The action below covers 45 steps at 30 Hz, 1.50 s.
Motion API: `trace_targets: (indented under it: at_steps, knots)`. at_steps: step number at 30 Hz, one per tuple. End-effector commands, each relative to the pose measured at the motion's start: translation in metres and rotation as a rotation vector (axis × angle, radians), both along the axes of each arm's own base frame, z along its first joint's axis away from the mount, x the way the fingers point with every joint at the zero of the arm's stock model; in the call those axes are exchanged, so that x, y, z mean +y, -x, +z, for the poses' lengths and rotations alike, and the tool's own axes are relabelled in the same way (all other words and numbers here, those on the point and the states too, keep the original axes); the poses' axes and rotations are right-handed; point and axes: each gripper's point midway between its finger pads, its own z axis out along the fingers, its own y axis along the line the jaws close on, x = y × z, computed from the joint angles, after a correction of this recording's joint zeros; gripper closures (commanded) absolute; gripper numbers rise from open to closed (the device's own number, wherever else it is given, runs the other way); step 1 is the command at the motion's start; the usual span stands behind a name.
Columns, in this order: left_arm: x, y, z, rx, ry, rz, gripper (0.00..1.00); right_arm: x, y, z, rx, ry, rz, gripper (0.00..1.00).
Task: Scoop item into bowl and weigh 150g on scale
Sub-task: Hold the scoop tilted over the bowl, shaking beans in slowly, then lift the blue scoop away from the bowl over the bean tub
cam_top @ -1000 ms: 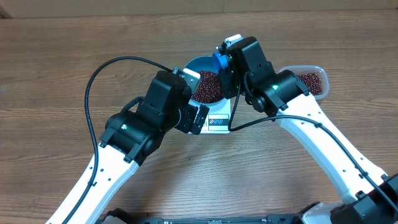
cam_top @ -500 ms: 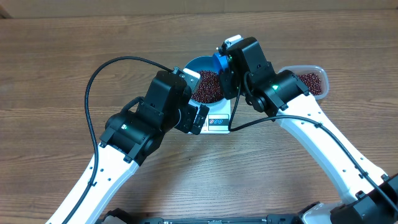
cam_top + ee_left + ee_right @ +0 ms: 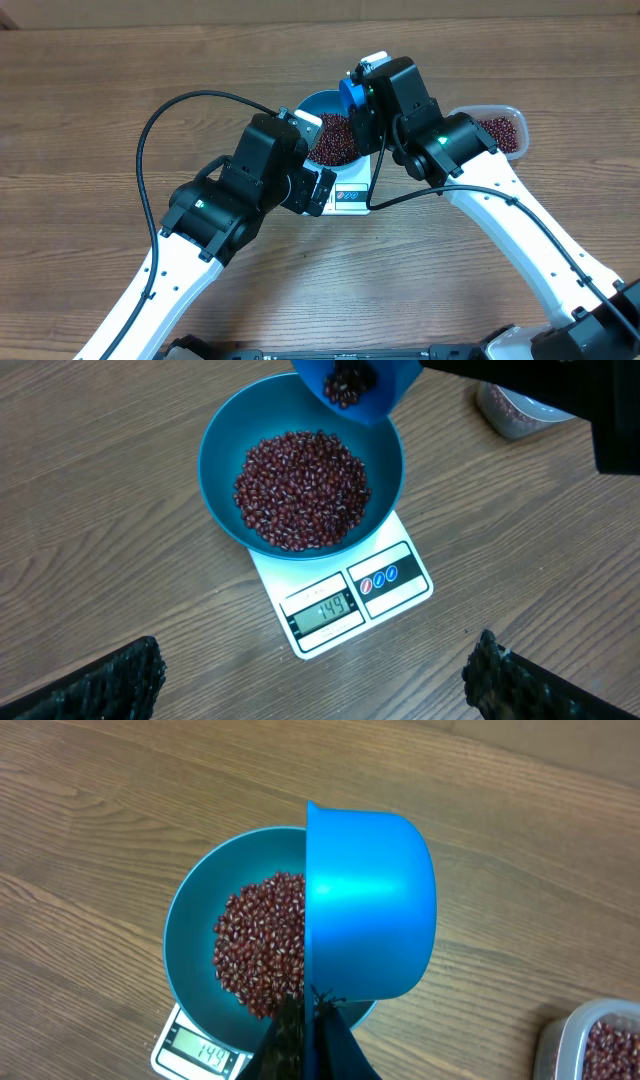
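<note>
Left claw [image 3: 315, 685]: fingers spread wide, holding nothing; it hovers above the desk [image 3: 100, 100] just in front of the scale [image 3: 330, 575], facing it.

Scale: flat on the desk; display strip lit on the front edge, digits too small to read with certainty; a blue-marked label sits beside the display.

Bowl [image 3: 225, 450]: upright on the scale platform; it covers most of the platform; the beans [image 3: 300, 490] form a loose heap across its bottom.

Scoop [image 3: 370, 900]: blue; tilted on its side above the right part of the bowl's rim, mouth turned toward the bowl; a few beans lie at its lip.

Right claw [image 3: 308, 1035]: fingers pressed together, pinching the scoop at its handle end.

Tub [image 3: 520, 125]: clear plastic; on the desk, right of the scale, apart from it; more beans inside.
</note>
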Motion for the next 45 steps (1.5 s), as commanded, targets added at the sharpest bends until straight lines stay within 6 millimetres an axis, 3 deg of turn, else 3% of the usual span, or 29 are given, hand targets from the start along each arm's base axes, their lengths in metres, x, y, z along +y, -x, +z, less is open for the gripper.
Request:
trace_targets:
  at_steps: [1,15,33,45]
  knots:
    - [-0.002,-0.001,0.012,-0.029,0.009,-0.02,0.0,0.004,-0.002,0.002,-0.018,0.01,0.024,0.96]
    - [-0.002,-0.001,0.012,-0.029,0.009,-0.02,0.0,0.005,0.008,-0.006,0.036,0.007,0.05,0.96]
    - [-0.002,-0.001,0.012,-0.03,0.009,-0.019,0.0,0.008,0.007,-0.004,0.032,-0.016,0.042,0.96]
    - [-0.002,-0.001,0.012,-0.03,0.009,-0.02,0.0,0.02,0.008,0.005,0.245,-0.425,-0.114,0.96]
